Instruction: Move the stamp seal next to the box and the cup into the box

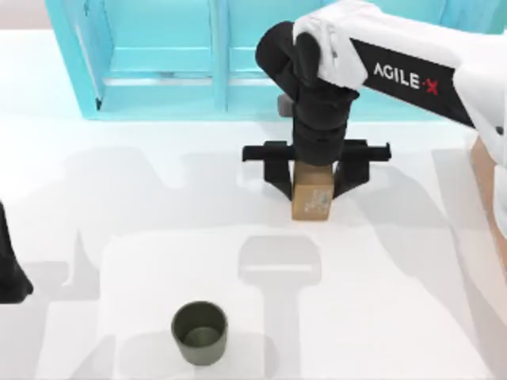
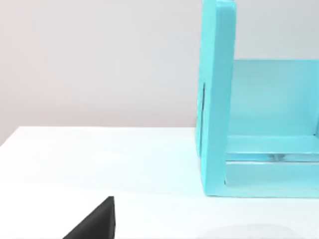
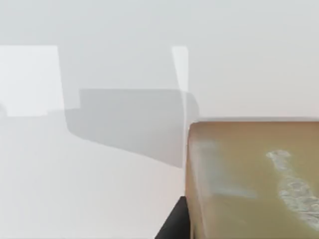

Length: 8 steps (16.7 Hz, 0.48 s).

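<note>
The right gripper stands over the middle of the table, just in front of the turquoise shelf, and its two dark fingers sit on the left and right sides of the stamp seal. They look closed against the block, so I judge it is gripped. I cannot tell if the block still touches the table or is a little lifted.

In the right wrist view the stamp seal is very close, a tan block with pale markings on one face.

It seems to be a stiff wooden piece, light, with flat smooth sides. Flat sides are good for two fingers, but smooth wood can slip or turn if the hold is off centre, so a hold across the middle of two opposite faces is safest.

The cup stands upright near the front edge, to the left of the block and well apart from it. It looks rigid, with a thick rim; one finger inside and one outside the wall would hold it well.

A brown edge of the box shows at the far right of the table.

The left gripper is parked at the left edge; I cannot tell its state.
</note>
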Tool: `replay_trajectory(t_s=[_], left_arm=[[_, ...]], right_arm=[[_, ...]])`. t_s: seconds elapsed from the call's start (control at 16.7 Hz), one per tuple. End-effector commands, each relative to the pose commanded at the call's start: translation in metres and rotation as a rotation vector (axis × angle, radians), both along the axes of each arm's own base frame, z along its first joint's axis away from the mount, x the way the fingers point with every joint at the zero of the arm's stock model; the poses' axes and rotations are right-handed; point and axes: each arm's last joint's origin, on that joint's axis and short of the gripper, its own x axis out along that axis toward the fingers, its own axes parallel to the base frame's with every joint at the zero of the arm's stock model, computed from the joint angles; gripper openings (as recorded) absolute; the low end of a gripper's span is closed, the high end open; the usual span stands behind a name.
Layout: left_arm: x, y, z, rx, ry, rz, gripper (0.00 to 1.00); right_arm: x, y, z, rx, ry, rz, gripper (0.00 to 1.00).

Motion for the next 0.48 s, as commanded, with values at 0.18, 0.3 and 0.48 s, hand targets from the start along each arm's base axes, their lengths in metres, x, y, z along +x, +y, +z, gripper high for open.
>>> replay_trajectory(t_s=[0.18, 0.3, 0.48], left_arm=[[0.0, 0.0, 0.0, 0.0, 0.0, 0.0, 1.0], [0.0, 0.0, 0.0, 0.0, 0.0, 0.0, 1.0], [0.0, 0.0, 0.0, 0.0, 0.0, 0.0, 1.0]], right_arm=[[0.0, 0.0, 0.0, 0.0, 0.0, 0.0, 0.0], [0.0, 0.0, 0.0, 0.0, 0.0, 0.0, 0.0], [0.0014, -0.003, 0.0017, 0.0, -0.001, -0.004, 0.0]])
